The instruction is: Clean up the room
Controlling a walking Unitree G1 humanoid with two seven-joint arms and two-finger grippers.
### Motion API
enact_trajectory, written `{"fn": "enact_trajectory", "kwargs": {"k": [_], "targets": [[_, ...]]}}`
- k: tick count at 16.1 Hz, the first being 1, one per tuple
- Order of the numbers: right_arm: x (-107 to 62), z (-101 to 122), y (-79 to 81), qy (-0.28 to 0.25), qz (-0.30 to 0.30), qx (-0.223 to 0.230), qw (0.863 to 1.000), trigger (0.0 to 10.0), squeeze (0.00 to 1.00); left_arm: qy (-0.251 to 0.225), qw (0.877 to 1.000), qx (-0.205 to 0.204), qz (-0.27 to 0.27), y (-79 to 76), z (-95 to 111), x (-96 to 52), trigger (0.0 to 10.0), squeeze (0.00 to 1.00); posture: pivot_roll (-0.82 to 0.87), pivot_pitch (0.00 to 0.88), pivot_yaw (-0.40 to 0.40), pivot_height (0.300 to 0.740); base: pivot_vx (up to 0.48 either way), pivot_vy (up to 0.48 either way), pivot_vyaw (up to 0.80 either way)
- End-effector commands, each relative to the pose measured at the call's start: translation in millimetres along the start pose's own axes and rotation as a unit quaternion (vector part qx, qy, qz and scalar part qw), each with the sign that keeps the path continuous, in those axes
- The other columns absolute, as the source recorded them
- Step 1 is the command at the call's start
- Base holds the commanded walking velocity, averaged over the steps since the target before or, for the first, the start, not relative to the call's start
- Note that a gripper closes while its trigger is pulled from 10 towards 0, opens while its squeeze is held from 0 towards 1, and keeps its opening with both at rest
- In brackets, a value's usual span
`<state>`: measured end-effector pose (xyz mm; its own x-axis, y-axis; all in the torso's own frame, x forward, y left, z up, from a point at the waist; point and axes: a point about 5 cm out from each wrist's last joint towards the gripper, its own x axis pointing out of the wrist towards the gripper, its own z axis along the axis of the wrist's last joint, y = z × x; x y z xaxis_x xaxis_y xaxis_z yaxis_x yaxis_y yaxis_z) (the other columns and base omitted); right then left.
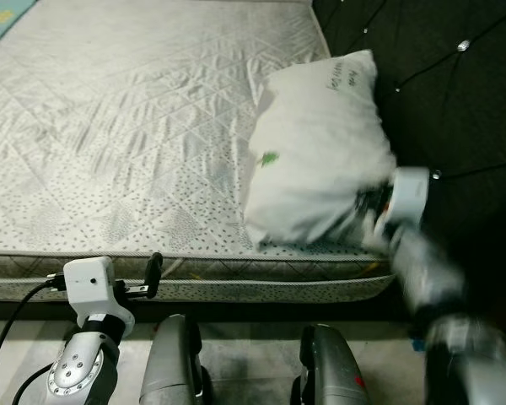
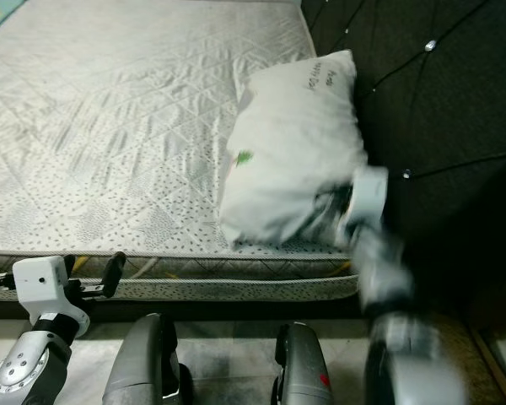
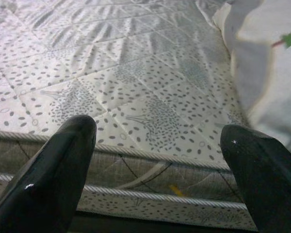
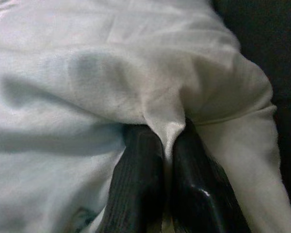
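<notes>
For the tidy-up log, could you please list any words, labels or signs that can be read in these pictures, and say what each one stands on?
Dark printed lettering on the top corner of the white pillow: too small and blurred to read.
Small green mark on the pillow's front: a motif, not text.
Patterned mattress: no writing visible.
Right gripper, shut on a fold of the pillow: no label visible.
Left gripper: no label visible.

pillow (image 1: 316,148) on mattress (image 1: 118,126), right near corner, against headboard (image 1: 455,101); right gripper (image 4: 166,145) at its near edge.
</notes>
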<state>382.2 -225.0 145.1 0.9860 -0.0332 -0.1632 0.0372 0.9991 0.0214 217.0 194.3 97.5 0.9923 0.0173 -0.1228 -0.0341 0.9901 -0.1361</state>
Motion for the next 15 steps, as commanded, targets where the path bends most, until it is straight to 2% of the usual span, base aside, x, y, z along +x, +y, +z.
{"fn": "enact_trajectory", "kwargs": {"k": [1, 3, 4, 5, 8, 9, 11, 12, 13, 14, 15], "targets": [[5.0, 30, -14.3, -0.033, -0.021, 0.015, 0.999, 0.0, 0.00, 0.001, 1.000, 0.007, 0.018, 5.3, -1, -3.8, 10.0, 0.00, 0.05, 0.116, -0.050, 0.600, 0.000, 0.000, 0.00], [7.8, 47, -19.8, -0.040, -0.030, 0.011, 0.999, 0.0, 0.00, 0.000, 1.000, 0.007, 0.023, 6.5, -2, -5.2, 10.0, 0.00, 0.05, 0.115, -0.060, 0.600, 0.000, 0.000, 0.00], [9.3, 68, -26.5, -0.051, -0.045, 0.007, 0.998, 0.0, 0.00, -0.002, 1.000, 0.006, 0.028, 7.0, -2, -6.3, 10.0, 0.00, 0.05, 0.114, -0.067, 0.600, 0.000, 0.000, 0.00], [9.1, 79, -30.7, -0.058, -0.053, -0.006, 0.997, 0.0, 0.00, -0.004, 0.999, 0.006, 0.031, 6.6, -2, -6.0, 10.0, 0.00, 0.06, 0.113, -0.073, 0.600, 0.000, 0.000, 0.00], [6.4, 90, -43.3, -0.062, -0.079, -0.038, 0.994, 0.0, 0.00, -0.006, 0.999, 0.005, 0.034, 7.0, -2, -5.8, 10.0, 0.00, 0.05, 0.111, -0.076, 0.600, 0.000, 0.000, 0.00], [-0.8, 93, -65.1, -0.060, -0.115, -0.055, 0.990, 0.0, 0.00, -0.008, 0.999, 0.004, 0.037, 7.2, -2, -4.0, 10.0, 0.00, 0.05, 0.106, -0.077, 0.600, 0.000, 0.000, 0.00], [-5.5, 88, -80.2, -0.049, -0.129, -0.059, 0.989, 0.0, 0.00, -0.011, 0.999, 0.003, 0.038, 7.1, -2, -1.3, 10.0, 0.00, 0.04, 0.100, -0.074, 0.600, 0.000, 0.000, 0.00], [-6.1, 79, -82.3, -0.032, -0.125, -0.066, 0.989, 3.8, 0.00, -0.012, 0.999, 0.002, 0.036, 6.3, -3, -0.1, 10.0, 0.00, 0.03, 0.098, -0.070, 0.600, 0.000, 0.000, 0.00], [-6.3, 72, -82.4, -0.021, -0.123, -0.077, 0.989, 3.8, 0.00, -0.012, 0.999, 0.002, 0.034, 5.6, -3, 0.6, 10.0, 0.00, 0.03, 0.097, -0.068, 0.600, 0.000, 0.000, 0.00], [-7.2, 54, -81.2, -0.001, -0.115, -0.084, 0.990, 10.0, 0.00, -0.012, 0.999, 0.003, 0.031, 4.3, -4, 1.8, 10.0, 0.00, 0.03, 0.096, -0.063, 0.600, 0.000, 0.000, 0.00], [-7.9, 42, -79.7, 0.010, -0.111, -0.075, 0.991, 10.0, 0.00, -0.012, 0.999, 0.003, 0.031, 4.5, -4, 2.4, 10.0, 0.00, 0.03, 0.096, -0.058, 0.600, 0.000, 0.000, 0.00]]}}
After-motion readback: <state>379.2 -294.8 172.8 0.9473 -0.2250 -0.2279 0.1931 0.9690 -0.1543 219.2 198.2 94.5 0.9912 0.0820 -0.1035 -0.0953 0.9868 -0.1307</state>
